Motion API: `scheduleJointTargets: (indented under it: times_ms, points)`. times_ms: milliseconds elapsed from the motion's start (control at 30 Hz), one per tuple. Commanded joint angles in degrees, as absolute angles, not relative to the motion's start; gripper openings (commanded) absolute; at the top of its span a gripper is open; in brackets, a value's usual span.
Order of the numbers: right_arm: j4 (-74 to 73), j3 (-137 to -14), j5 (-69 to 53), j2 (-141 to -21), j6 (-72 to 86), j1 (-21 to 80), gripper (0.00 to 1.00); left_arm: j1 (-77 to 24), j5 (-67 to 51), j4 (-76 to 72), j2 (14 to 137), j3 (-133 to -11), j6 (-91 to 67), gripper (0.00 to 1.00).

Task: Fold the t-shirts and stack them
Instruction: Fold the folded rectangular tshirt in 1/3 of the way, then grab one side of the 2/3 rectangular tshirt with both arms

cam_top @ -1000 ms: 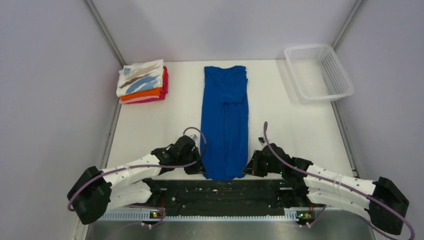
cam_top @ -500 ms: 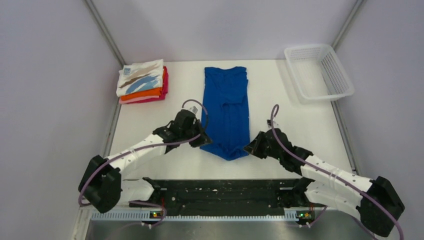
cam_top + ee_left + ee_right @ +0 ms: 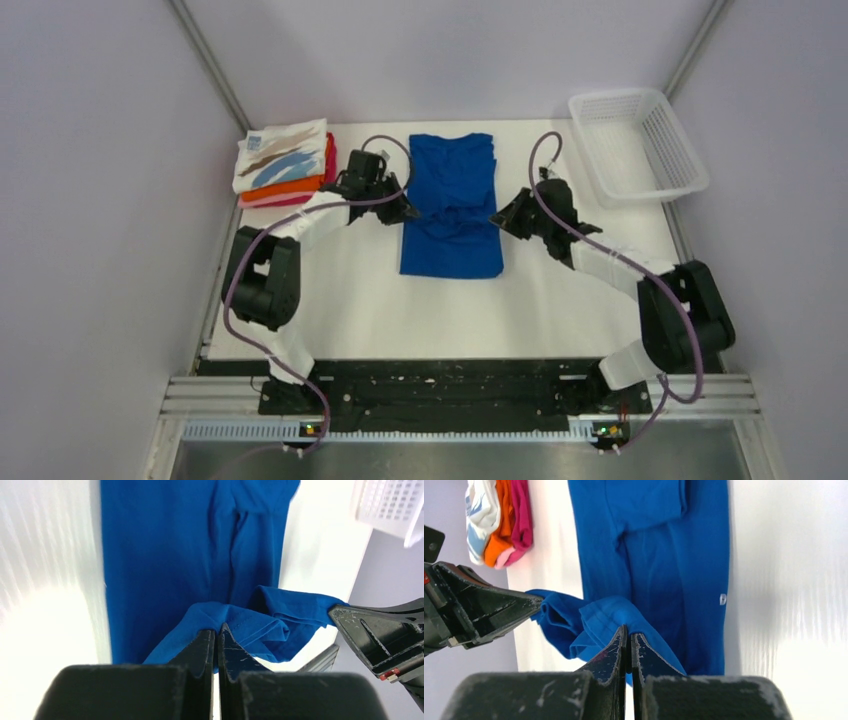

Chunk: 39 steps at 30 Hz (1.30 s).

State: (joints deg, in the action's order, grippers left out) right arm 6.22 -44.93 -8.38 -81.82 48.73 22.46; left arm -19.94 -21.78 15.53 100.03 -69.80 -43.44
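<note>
The royal-blue t-shirt (image 3: pixel 450 205) lies in a long strip mid-table, its near end lifted and doubled over toward the far end. My left gripper (image 3: pixel 405 213) is shut on the shirt's left hem corner (image 3: pixel 220 622). My right gripper (image 3: pixel 497 217) is shut on the right hem corner (image 3: pixel 626 617). Both hold the hem a little above the lower layer (image 3: pixel 165 555). A stack of folded t-shirts (image 3: pixel 285 163), the white one with brown and blue strokes on top of orange and magenta ones, sits at the far left and also shows in the right wrist view (image 3: pixel 499 520).
A white plastic mesh basket (image 3: pixel 637 145) stands at the far right corner, also visible in the left wrist view (image 3: pixel 390 505). Metal frame posts rise at both far corners. The black rail (image 3: pixel 440 385) runs along the near edge.
Both grippers have carried the blue shirt's near hem from the table's front edge up and toward the far end, folding the shirt over itself. The arms are now stretched far out.
</note>
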Motion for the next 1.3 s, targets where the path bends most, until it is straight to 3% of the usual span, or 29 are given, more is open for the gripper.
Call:
scheduleJointTargets:
  times_ms: [0,167,333,367,433,467,533,567,933,1267]
  points:
    - [13.25,-50.26,-14.58,-89.90,46.06,19.35,0.00,-17.19,-24.93,15.94,105.74,-75.89,-40.35,0.04]
    - [16.08,-54.11,-16.35,-97.40,46.40,17.63,0.00,-15.93,-25.26,17.88,111.57,-80.82,-39.84,0.08]
    - [19.63,-56.70,-16.09,-103.93,46.03,15.73,0.05,-14.86,-23.63,16.87,114.67,-83.53,-38.52,0.32]
    - [19.46,-57.68,-15.87,-105.16,45.40,15.44,0.13,-14.50,-24.14,16.98,115.30,-84.41,-38.31,0.45]
    - [17.11,-61.25,-16.67,-107.20,42.53,15.07,0.40,-13.97,-24.87,18.81,116.08,-86.98,-37.81,0.61]
    - [14.74,-62.93,-17.12,-107.71,40.96,15.06,0.49,-13.75,-24.92,19.51,115.73,-87.27,-37.49,0.69]
    - [12.12,-63.52,-17.66,-106.64,38.81,15.03,0.60,-13.71,-23.61,20.26,112.92,-85.82,-36.51,0.92]
    - [11.89,-62.39,-17.18,-105.27,38.33,15.03,0.62,-13.71,-22.72,20.21,111.11,-84.29,-36.09,0.98]
    - [6.50,-40.15,-13.95,-85.11,37.81,20.53,0.66,-13.93,-20.72,16.26,93.99,-57.55,-37.57,0.98]
    - [7.40,-35.10,-13.04,-87.05,40.27,23.70,0.49,-16.80,-23.06,13.03,99.34,-54.43,-39.29,0.66]
